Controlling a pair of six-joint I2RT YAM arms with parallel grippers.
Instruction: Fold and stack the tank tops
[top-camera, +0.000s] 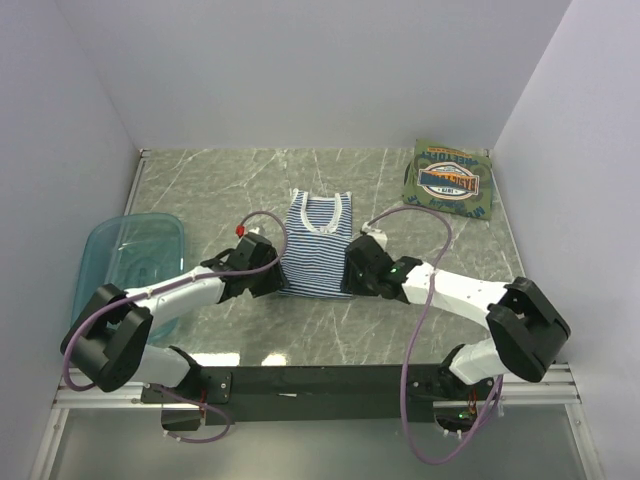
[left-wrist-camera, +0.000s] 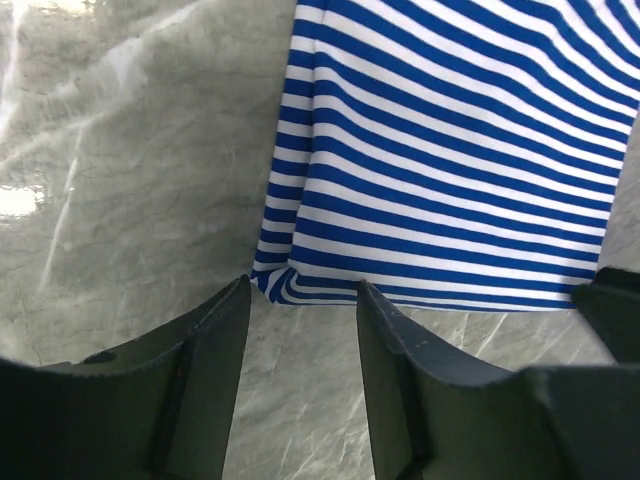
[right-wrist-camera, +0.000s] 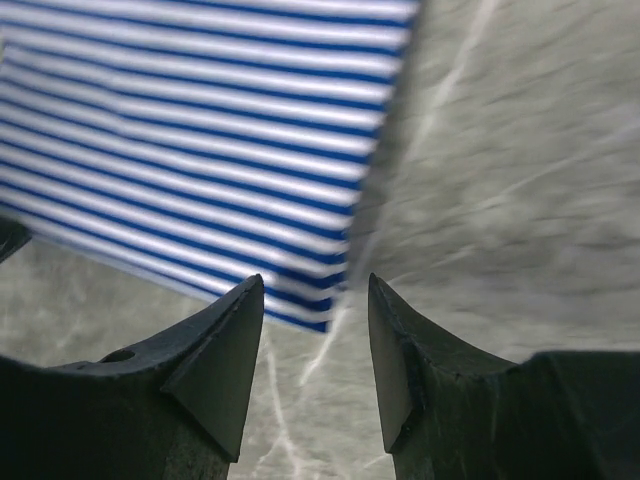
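Striped tank top (top-camera: 318, 250) is lying flat mid-table, with an arm parked at each bottom corner.

The left arm comes in bent at the elbow. The left gripper (left-wrist-camera: 303, 290) sits low over the marble table (top-camera: 200, 190), fingers spread with nothing between them and the hem corner just past the tips. The right arm pretty much mirrors it, and the right gripper (right-wrist-camera: 315, 285) is spread and empty too, at the other hem corner. The green tank top (top-camera: 450, 180) sits folded in the far right corner, well apart. The teal tub (top-camera: 128, 262) is by the left arm.
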